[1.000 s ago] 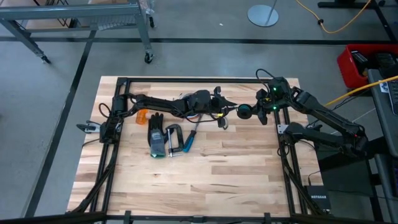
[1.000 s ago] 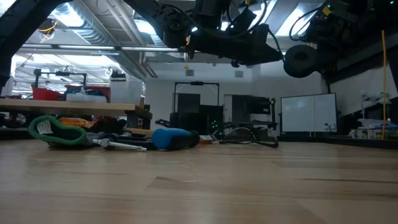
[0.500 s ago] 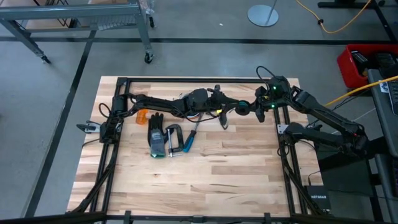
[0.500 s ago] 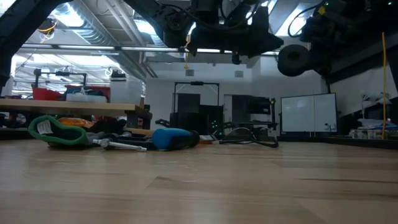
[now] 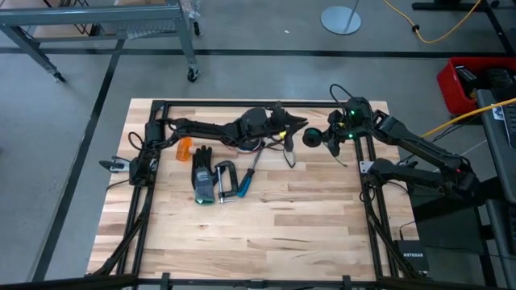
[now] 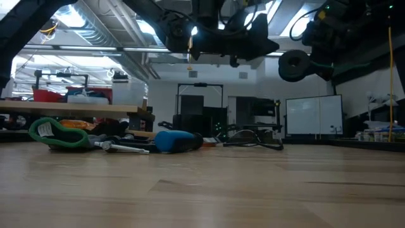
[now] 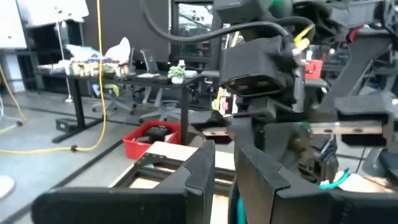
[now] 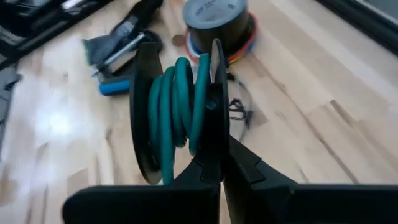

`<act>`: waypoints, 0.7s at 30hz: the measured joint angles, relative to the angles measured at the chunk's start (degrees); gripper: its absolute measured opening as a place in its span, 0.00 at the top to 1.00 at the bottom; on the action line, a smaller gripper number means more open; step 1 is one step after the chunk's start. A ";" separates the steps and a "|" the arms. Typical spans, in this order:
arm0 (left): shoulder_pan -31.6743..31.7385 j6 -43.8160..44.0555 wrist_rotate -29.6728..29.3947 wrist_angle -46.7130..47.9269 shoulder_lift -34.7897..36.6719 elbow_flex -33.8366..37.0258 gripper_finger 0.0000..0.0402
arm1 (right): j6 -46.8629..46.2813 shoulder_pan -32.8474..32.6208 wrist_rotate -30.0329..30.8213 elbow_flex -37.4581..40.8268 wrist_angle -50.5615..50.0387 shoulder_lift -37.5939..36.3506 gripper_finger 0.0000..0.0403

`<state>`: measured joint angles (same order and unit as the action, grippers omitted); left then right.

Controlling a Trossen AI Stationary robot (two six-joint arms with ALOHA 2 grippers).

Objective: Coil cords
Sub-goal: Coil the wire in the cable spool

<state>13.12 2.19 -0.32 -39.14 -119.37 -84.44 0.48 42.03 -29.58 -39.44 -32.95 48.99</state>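
We judge the coiling underway: our right hand (image 8: pixel 214 158) clamps a black spool (image 8: pixel 144 112) wound with thin teal-green cord (image 8: pixel 180 99) near the surface's far edge, the left hand's (image 7: pixel 225 165) grip unclear.

Overhead looking straight down, table-level looking across, 2 wrist cameras close in, all sharing table (image 5: pixel 266 217)

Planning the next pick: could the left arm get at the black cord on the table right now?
Probably not yet: the left gripper hangs in the air, and the black cord lies below it.
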 joint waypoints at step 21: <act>-1.98 1.90 0.11 14.23 5.17 0.02 0.81 | 0.52 -0.01 28.96 0.00 27.84 1.03 0.99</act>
<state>11.14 4.10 -0.21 -24.91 -114.20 -84.42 1.00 42.02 -0.63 -39.44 -5.12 50.02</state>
